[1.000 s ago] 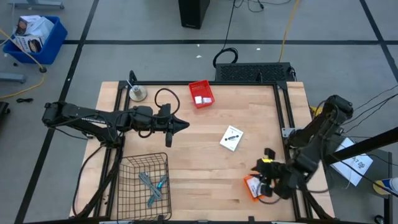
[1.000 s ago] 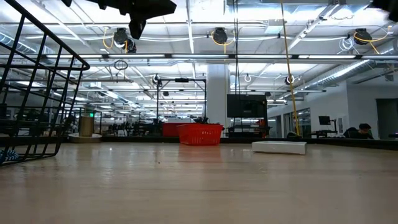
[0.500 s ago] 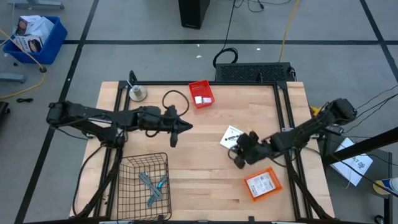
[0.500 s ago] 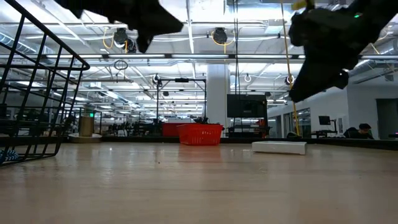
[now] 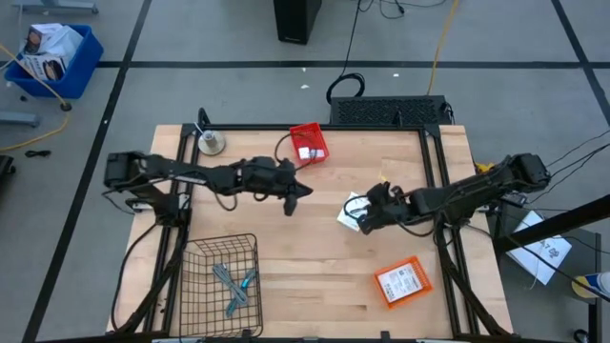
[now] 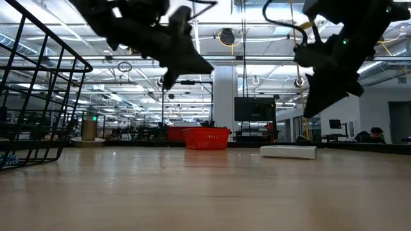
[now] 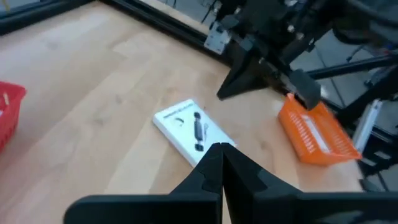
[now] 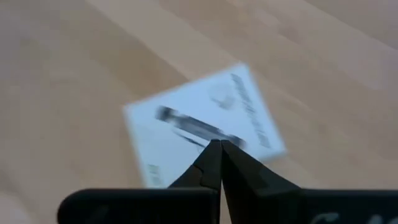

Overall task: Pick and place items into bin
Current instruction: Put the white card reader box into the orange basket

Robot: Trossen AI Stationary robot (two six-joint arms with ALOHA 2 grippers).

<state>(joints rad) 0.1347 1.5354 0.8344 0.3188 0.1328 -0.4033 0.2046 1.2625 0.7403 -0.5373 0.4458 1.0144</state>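
Observation:
A flat white printed packet (image 5: 351, 211) lies on the wooden table right of centre; it also shows in the left wrist view (image 7: 188, 129) and the right wrist view (image 8: 199, 121). My right gripper (image 5: 364, 219) is shut and hovers over the packet's near right edge, clear above it in the low view (image 6: 312, 108). My left gripper (image 5: 294, 197) is shut and hangs in the air to the packet's left, pointing toward it. An orange basket stands near the table's near right corner. A teal-handled tool (image 5: 245, 284) and a grey tool (image 5: 225, 277) lie inside the wire basket (image 5: 195, 286).
A small red basket (image 5: 308, 143) holding tiny white blocks stands at the far edge, centre. A round silver disc (image 5: 211, 143) sits at the far left corner. The wire basket takes up the near left corner. Bare wood lies between the basket and the orange basket.
My right gripper has swung from over the orange basket at the near right corner toward the table's left and far side, and now stands over the white packet. My left gripper has moved rightward toward that packet. The orange basket now lies uncovered.

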